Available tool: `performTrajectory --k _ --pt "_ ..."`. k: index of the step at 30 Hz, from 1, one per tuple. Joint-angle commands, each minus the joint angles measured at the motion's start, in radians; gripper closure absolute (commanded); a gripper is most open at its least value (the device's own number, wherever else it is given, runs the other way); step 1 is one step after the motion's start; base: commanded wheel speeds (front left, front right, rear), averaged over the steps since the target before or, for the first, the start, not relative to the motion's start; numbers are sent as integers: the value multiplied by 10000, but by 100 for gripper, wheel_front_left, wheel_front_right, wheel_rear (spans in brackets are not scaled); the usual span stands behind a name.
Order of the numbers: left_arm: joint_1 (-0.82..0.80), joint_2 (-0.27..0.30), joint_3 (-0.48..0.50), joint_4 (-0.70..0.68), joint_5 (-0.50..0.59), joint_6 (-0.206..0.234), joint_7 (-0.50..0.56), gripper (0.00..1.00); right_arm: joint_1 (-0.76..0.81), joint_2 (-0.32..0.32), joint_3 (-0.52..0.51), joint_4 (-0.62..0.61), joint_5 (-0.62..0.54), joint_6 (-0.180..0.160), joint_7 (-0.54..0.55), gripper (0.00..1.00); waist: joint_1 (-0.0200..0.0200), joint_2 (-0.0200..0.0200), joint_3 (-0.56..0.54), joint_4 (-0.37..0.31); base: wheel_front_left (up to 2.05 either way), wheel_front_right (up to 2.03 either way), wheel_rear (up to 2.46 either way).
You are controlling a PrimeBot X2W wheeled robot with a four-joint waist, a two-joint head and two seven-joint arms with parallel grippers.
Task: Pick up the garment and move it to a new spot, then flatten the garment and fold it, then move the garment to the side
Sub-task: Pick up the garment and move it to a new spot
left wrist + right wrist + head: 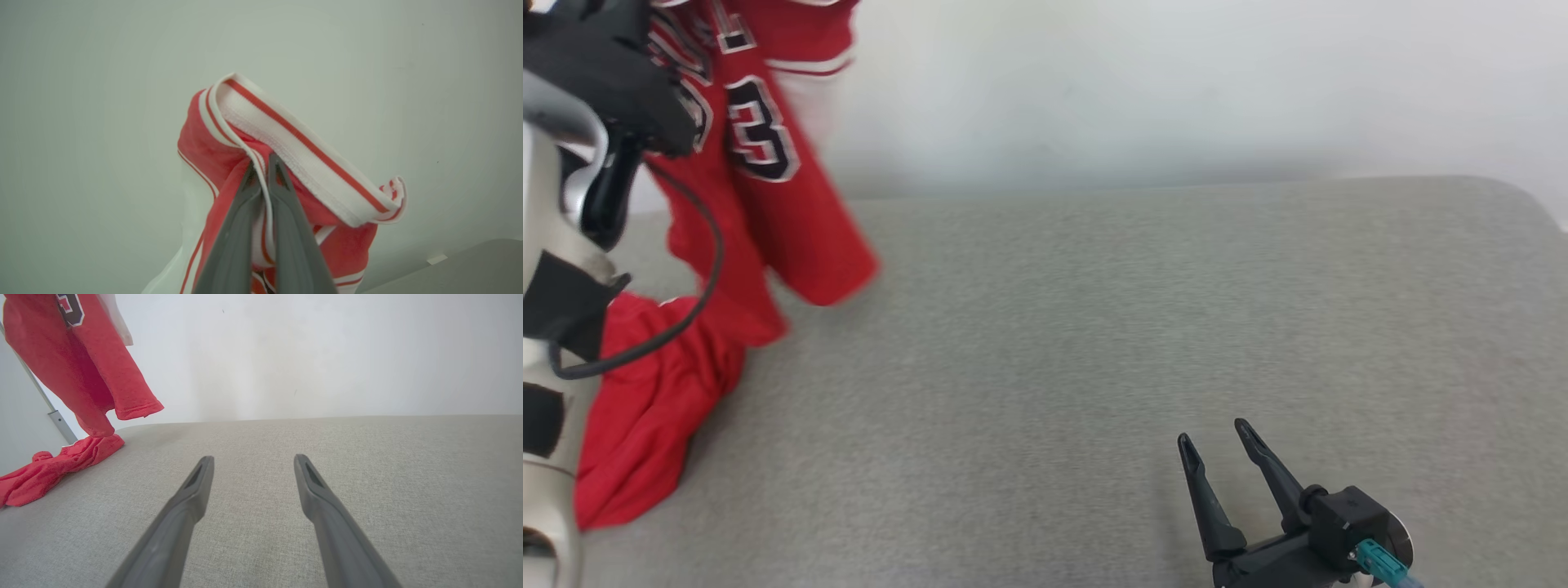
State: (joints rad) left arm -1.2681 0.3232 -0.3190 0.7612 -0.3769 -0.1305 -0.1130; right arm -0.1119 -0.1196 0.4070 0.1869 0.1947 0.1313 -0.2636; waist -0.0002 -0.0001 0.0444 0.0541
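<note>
The garment [760,204] is a red jersey with white trim and dark numbers. It hangs at the far left of the head view, and a separate red cloth lies bunched on the grey surface [645,416]. In the left wrist view my left gripper [261,163] is shut on the white, red-striped edge of the garment [294,139], lifted high in front of the wall. My right gripper [1213,433] rests low over the front right of the surface, open and holding nothing. In the right wrist view the right gripper [251,459] points across bare fabric, with the garment [81,375] hanging at upper left.
The grey fabric surface [1135,327] stretches wide to the right, with a rounded far right corner. A pale wall [1176,82] stands behind it. My left arm and its black cable [686,310] hang in front of the garment. A metal post [57,416] stands at the left.
</note>
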Motion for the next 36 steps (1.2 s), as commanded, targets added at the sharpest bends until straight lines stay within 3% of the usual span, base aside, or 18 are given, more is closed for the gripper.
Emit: performTrajectory --k 1,8,20,29,36 --pt "198 -114 -140 -413 -467 1 219 100 39 53 -8 34 66 -10 -6 0 2 1 -399 -783 0 0 0" --pt "485 -351 -402 -1763 -1563 0 1037 100 -124 125 -132 26 49 -10 -6 0 2 1 -405 -1851 0 0 0" --pt "1318 -561 -969 -3433 -1859 19 1857 100 -90 159 -365 0 -50 -10 -7 0 2 1 -12 -3119 0 0 0" --pt "2434 -591 -1711 -4153 -1851 14 1864 100 -334 267 -560 -183 -187 -10 -7 0 2 1 670 -3204 0 0 0" --pt "4031 -475 -2244 -4217 -2521 6 956 100 -412 395 -529 -243 -220 -10 -7 0 2 1 1086 -2973 0 0 0"
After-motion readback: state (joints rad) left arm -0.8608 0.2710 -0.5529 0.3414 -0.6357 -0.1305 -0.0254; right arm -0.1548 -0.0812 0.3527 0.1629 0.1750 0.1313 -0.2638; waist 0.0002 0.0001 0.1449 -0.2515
